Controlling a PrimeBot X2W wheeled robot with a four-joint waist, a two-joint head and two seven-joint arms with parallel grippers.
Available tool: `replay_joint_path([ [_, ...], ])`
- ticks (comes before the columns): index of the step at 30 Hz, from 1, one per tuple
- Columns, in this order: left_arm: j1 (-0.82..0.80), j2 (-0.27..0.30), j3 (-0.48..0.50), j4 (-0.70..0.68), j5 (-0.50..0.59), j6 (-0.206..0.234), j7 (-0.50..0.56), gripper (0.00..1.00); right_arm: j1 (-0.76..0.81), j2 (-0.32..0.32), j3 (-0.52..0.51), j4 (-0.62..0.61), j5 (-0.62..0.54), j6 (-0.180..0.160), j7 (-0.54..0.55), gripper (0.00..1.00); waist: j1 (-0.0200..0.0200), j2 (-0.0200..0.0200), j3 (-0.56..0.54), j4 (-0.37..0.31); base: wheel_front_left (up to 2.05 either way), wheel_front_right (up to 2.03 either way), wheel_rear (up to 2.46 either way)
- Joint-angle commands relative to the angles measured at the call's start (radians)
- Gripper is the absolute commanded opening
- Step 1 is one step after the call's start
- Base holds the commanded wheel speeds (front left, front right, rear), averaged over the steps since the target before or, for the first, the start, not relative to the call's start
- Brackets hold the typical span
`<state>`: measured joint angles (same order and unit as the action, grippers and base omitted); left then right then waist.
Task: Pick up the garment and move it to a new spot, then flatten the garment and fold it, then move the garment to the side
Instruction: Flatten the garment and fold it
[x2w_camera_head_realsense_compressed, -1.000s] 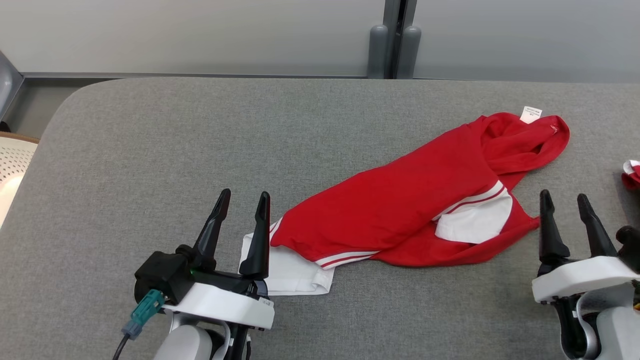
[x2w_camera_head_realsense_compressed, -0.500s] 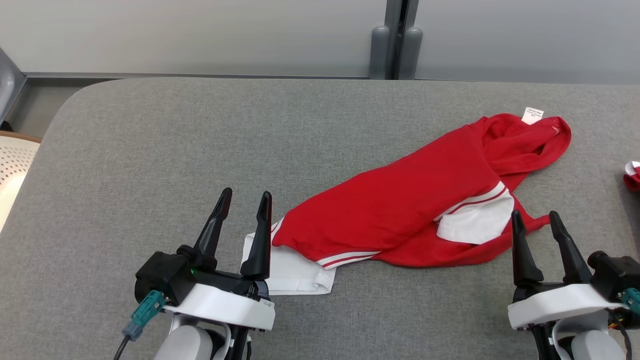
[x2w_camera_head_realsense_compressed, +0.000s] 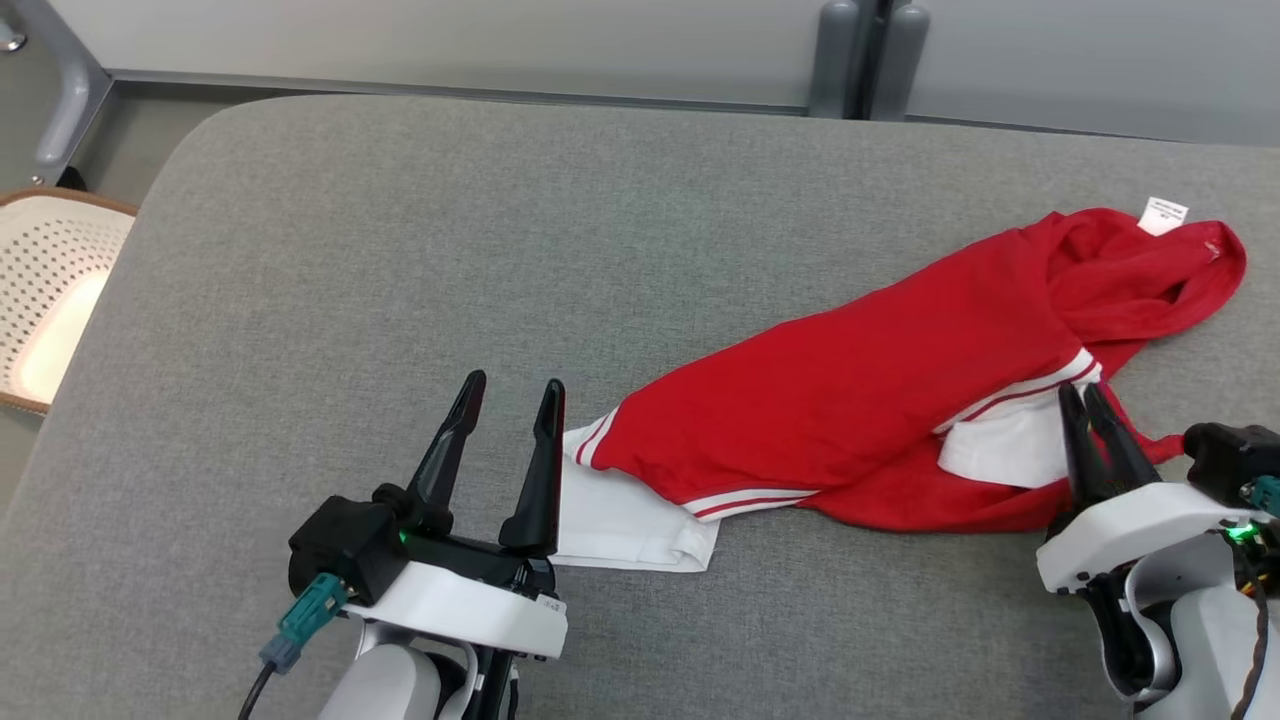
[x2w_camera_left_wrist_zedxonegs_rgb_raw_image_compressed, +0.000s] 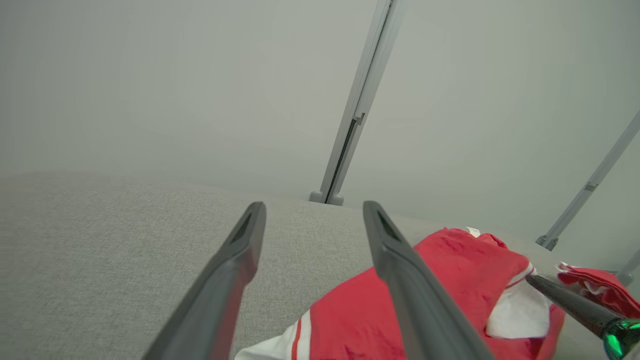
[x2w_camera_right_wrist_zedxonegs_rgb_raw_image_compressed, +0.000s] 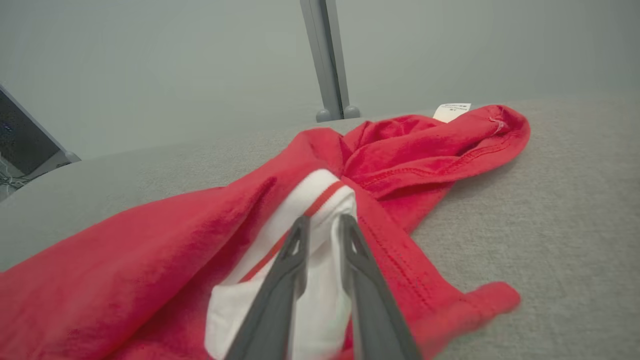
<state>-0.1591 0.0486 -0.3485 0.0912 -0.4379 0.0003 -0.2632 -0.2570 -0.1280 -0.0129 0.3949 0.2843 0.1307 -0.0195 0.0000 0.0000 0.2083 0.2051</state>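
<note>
A red garment (x2w_camera_head_realsense_compressed: 850, 390) with white, red-striped sleeves lies crumpled on the grey padded table (x2w_camera_head_realsense_compressed: 400, 220), stretching from centre to the right. My right gripper (x2w_camera_head_realsense_compressed: 1078, 392) reaches onto its white sleeve patch (x2w_camera_head_realsense_compressed: 1000, 445). In the right wrist view its fingers (x2w_camera_right_wrist_zedxonegs_rgb_raw_image_compressed: 295, 250) stand close together, pinching a fold of that white cloth of the garment (x2w_camera_right_wrist_zedxonegs_rgb_raw_image_compressed: 150, 240). My left gripper (x2w_camera_head_realsense_compressed: 510, 385) is open just left of the other white sleeve (x2w_camera_head_realsense_compressed: 630, 520), holding nothing. The left wrist view has its gripper (x2w_camera_left_wrist_zedxonegs_rgb_raw_image_compressed: 310, 210) spread wide, with the garment (x2w_camera_left_wrist_zedxonegs_rgb_raw_image_compressed: 450, 280) beyond the right finger.
A white perforated basket (x2w_camera_head_realsense_compressed: 50, 290) sits off the table's left edge. Another red and white cloth (x2w_camera_left_wrist_zedxonegs_rgb_raw_image_compressed: 600, 290) lies further right on the table. Grey posts (x2w_camera_head_realsense_compressed: 870, 50) stand behind the far edge. Bare grey tabletop stretches left and behind the garment.
The head camera has shifted. My right gripper moved inward onto the white sleeve patch, and its fingers went from wide apart to nearly together. The left gripper stayed put.
</note>
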Motion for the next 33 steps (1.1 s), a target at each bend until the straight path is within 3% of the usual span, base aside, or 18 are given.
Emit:
replay_joint_path([
  [1, -0.017, 0.004, 0.001, 0.001, -0.005, 0.005, -0.002, 1.0, -0.019, -0.014, 0.006, -0.007, 0.015, 0.0, 0.004, 0.0, 0.0, 0.0, 0.016, 0.019, 0.0, 0.0, 0.0],
  [9, -0.025, 0.004, -0.015, -0.005, -0.023, 0.011, -0.002, 1.0, -0.089, -0.065, 0.031, -0.083, -0.002, 0.0, 0.022, 0.0, 0.0, 0.0, 0.034, 0.061, 0.0, 0.0, 0.0],
  [18, -0.046, 0.004, -0.057, -0.018, -0.058, 0.019, -0.002, 1.0, -0.305, -0.139, 0.092, -0.125, -0.052, 0.0, 0.171, 0.0, 0.0, 0.0, 0.072, 0.15, 0.0, 0.0, 0.0],
  [25, -0.06, 0.003, -0.113, -0.031, -0.096, 0.029, -0.002, 1.0, -0.504, -0.181, 0.092, 0.003, -0.065, 0.0, 0.268, 0.0, 0.0, 0.0, 0.116, 0.262, 0.0, 0.0, 0.0],
  [29, -0.055, 0.003, -0.152, -0.034, -0.118, 0.036, -0.002, 1.0, -0.605, -0.184, 0.03, 0.143, -0.079, 0.0, 0.278, 0.0, 0.0, 0.0, 0.136, 0.336, 0.0, 0.0, 0.0],
  [32, -0.05, 0.002, -0.162, -0.051, -0.12, 0.05, -0.002, 1.0, -0.693, -0.168, 0.015, 0.252, -0.117, 0.0, 0.254, 0.0, 0.0, 0.0, 0.16, 0.351, 0.0, 0.0, 0.0],
  [33, -0.049, 0.003, -0.168, -0.064, -0.12, 0.059, -0.002, 1.0, -0.742, -0.157, -0.014, 0.339, -0.14, 0.0, 0.239, 0.0, 0.0, 0.0, 0.172, 0.357, 0.0, 0.0, 0.0],
])
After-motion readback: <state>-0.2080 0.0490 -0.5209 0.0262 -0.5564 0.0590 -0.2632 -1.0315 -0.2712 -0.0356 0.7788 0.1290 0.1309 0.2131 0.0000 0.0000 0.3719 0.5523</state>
